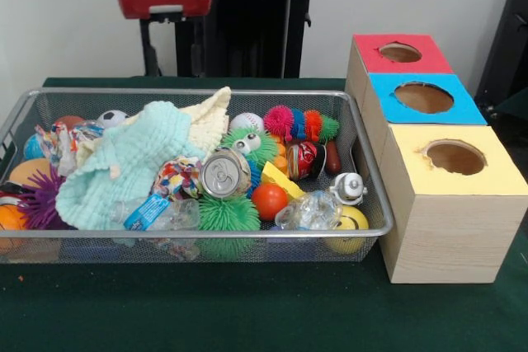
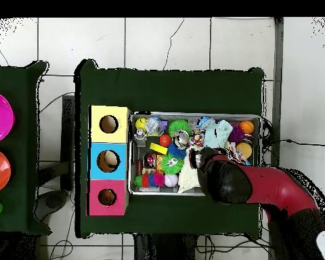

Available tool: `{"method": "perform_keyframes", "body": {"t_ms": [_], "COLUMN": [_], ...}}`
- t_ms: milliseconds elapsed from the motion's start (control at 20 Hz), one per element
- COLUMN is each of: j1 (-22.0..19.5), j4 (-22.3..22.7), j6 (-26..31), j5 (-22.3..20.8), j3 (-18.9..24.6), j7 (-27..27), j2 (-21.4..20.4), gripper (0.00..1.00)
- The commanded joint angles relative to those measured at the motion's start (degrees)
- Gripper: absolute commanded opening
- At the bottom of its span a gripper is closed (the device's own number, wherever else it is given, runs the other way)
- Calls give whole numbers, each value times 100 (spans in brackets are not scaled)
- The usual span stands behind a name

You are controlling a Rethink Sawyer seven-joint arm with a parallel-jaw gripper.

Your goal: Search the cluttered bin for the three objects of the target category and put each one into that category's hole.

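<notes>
1. I see the wire basket (image 1: 375, 204) on the green table (image 1: 247, 311). It is full of toys and junk.
2. On top of the pile lies a pale green cloth (image 1: 124, 166), with a cream cloth (image 1: 210, 117) just behind it.
3. A silver drink can (image 1: 224, 173) lies on its side near the middle. Its top faces me.
4. A green spiky ball (image 1: 228, 216) sits at the front edge, and an orange ball (image 1: 269, 200) is just beside it.
5. A crushed clear bottle (image 1: 309, 212) lies near the front right corner, touching a yellow smiley ball (image 1: 353, 224).
6. A fuzzy toy in pink, blue, orange and green (image 1: 299, 124) lies along the back.
7. I cannot pick out any of the 3 plush animals. They may be hidden under the pile.
8. 3 wooden boxes stand in a row beside the basket.
9. The red-topped hole (image 1: 400, 53) is on the box farthest from the front camera. The blue box (image 1: 425, 98) is in the middle and the yellow box (image 1: 455, 157) is nearest.
10. From above, my red and black arm (image 2: 260, 189) reaches over the basket near the cloths.
11. The claw is under the arm, open and empty.
</notes>
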Motion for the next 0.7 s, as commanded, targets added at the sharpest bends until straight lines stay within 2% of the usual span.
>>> {"method": "perform_keyframes", "body": {"t_ms": [50, 250, 400, 700], "j1": [-528, -882, -1072, -1456], "j4": [-841, -1210, -1276, -655], "j6": [971, 1137, 1181, 688], "j5": [-725, -984, -1183, -1592], "j3": [901, 1063, 1090, 1065], "j7": [-2327, -2609, -2664, -2326], "j2": [818, 1295, 1427, 1235], "gripper": [100, 100, 100, 100]}}
